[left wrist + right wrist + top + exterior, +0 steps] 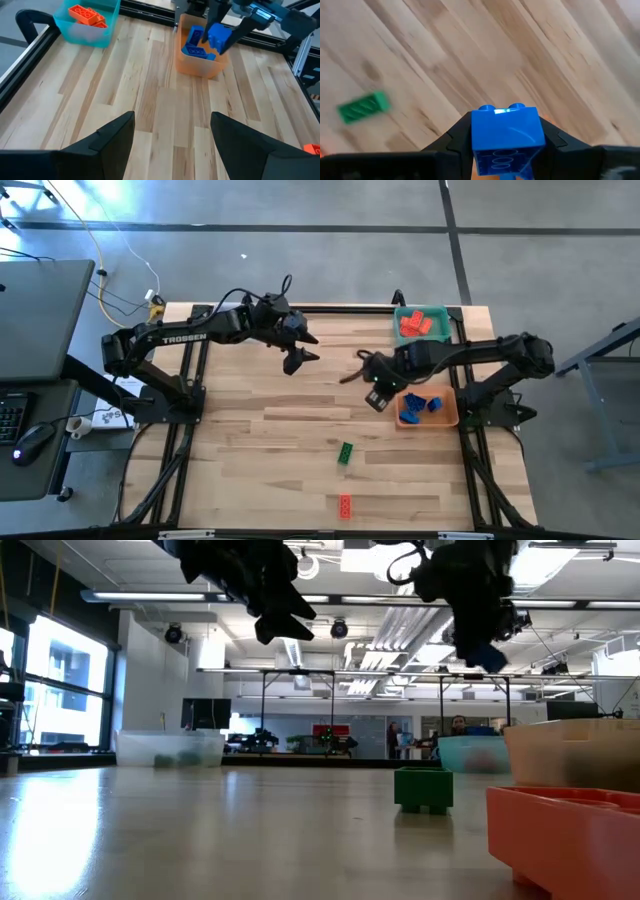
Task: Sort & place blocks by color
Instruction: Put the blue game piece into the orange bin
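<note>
1. Over by the orange tray (pixel 452 418), my right end effector (pixel 377 398) is clamped on a blue block (pixel 507 134) and hanging just beside the tray's inner edge, not over it yet.
2. That tray already has a pile of blue blocks (pixel 196 44) in it, so this one belongs there. Red ones sit in the teal tray (pixel 399 315) at the far edge of the surface (pixel 260 430).
3. My left end effector (pixel 172 137) is spread wide with nothing in it, up in the air over the far-middle of the surface.
4. Left out on the wood: a green block (pixel 345 452) near the middle and a red block (pixel 345 505) close to the near edge.
5. What worries me: let go from here and the blue one probably clips the tray wall and bounces out onto the wood.
6. Dropping from height could also make it skip off the pile inside.
7. I can't spot a tray for green on the overhead cam, so that one's a question mark.
</note>
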Robot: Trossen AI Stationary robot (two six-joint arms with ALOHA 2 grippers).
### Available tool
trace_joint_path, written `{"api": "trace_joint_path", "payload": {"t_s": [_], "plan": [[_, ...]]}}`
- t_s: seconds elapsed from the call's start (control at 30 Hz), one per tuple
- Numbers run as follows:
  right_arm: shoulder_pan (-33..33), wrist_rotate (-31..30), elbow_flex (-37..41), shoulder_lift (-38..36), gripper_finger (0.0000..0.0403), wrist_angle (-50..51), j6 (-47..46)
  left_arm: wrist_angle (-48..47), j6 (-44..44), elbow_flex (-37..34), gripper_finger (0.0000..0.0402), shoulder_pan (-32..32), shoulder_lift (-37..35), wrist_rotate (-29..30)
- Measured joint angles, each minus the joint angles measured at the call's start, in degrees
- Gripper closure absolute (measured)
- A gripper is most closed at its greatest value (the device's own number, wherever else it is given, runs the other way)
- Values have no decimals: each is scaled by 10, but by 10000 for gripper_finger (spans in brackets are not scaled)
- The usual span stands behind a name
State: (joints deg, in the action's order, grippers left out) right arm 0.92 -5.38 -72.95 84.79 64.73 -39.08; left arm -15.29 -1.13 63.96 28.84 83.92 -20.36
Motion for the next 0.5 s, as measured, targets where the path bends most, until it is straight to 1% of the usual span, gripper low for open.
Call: {"api": "trace_joint_path", "payload": {"t_s": [0.27,0.4,0.5], "plan": [[51,-82,0,0,287,112,-32,0,3,0,153,0,0,0],[62,-92,0,0,287,152,-60,0,4,0,152,0,0,0],[71,-93,27,-4,287,154,-76,0,4,0,151,0,0,0]]}}
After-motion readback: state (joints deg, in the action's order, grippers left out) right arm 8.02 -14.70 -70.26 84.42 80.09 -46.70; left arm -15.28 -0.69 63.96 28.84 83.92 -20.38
